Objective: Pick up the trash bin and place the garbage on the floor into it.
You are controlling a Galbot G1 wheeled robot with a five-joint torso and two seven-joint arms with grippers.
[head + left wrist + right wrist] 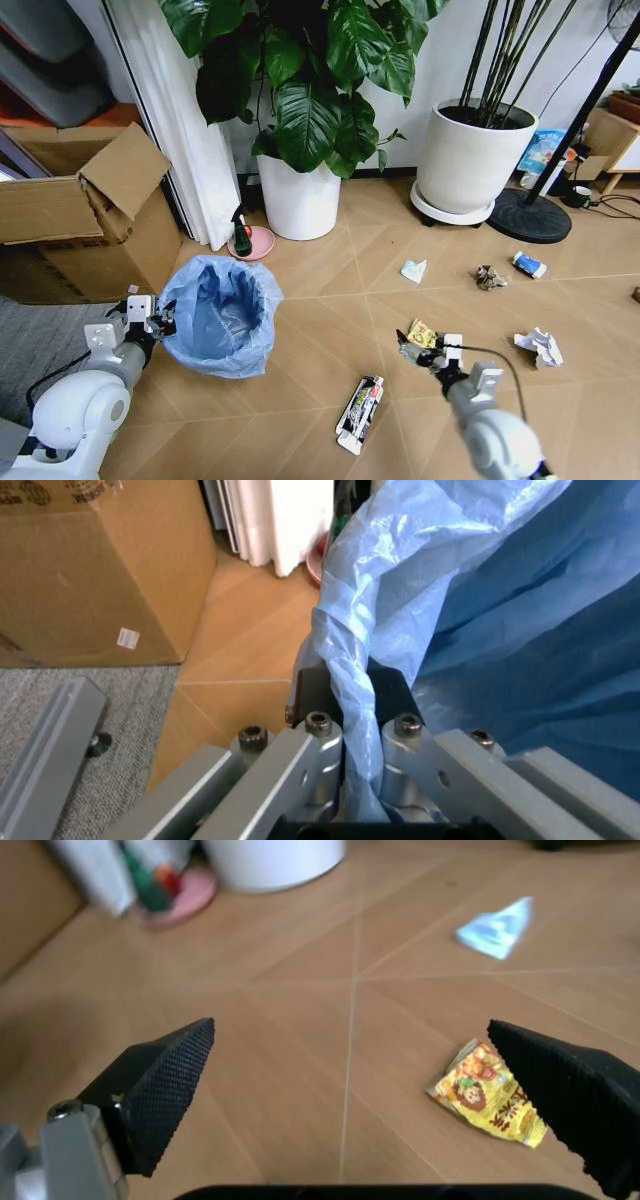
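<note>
Left tool (345, 735) pinching trash bin (500, 615) liner | right tool (370, 1087) agape

left tool (345, 727) clamped on trash bin (350, 667) rim

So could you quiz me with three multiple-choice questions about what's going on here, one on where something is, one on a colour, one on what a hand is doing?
1. Where does the yellow wrapper lie?
A. in the bin
B. on the floor beside the right hand
C. on the cardboard box

2. What colour is the trash bin liner?
A. light blue
B. black
C. green

3. What is the left hand doing?
A. hanging open
B. holding a can
C. pinching the bin's liner

Answers: B, it lies on bare planks by the open fingers; A, the bag is pale blue; C, the plastic sits between its fingers.
</note>
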